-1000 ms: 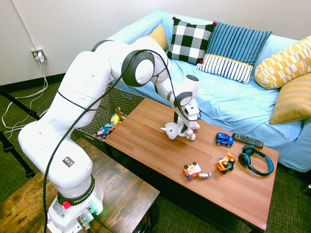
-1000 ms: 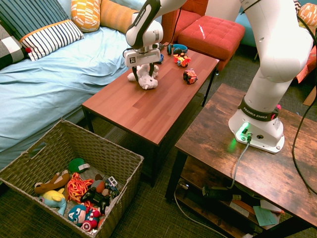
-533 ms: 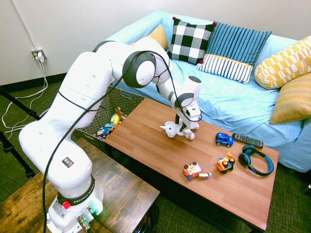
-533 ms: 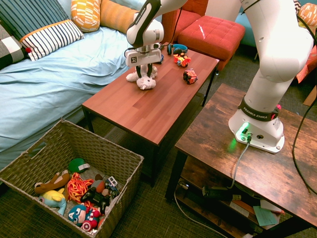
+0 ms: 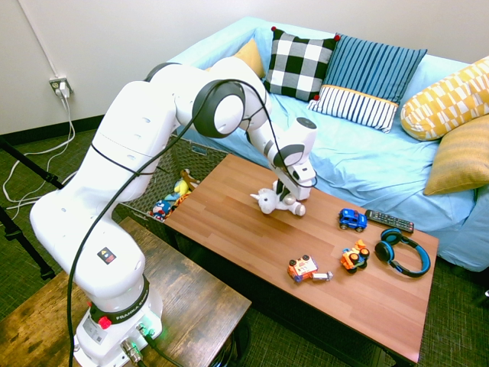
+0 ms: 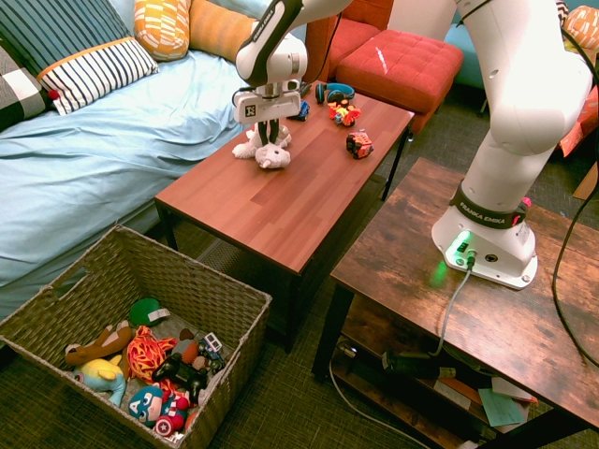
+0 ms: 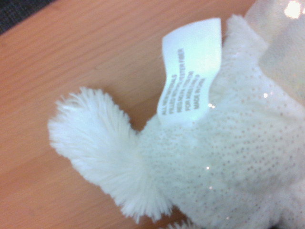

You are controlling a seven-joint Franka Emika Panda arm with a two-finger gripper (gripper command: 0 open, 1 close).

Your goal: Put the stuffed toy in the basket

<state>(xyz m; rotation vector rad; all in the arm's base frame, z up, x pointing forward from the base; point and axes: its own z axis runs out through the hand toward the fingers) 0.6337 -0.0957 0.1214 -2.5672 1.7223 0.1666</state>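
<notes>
Basket sits lower left in the second exterior view, while up-centre on the table we see the gripper pinched shut on the stuffed toy, light, squashy, best held mid-body.

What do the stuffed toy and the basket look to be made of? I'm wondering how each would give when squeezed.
Stuffed toy: soft white plush, with a fuzzy long-pile tuft, a speckled glittery body fabric and a sewn-in cloth label. Basket: looks like woven wicker or rope in grey-brown rather than wire; the rows of weave show on its walls.
</notes>
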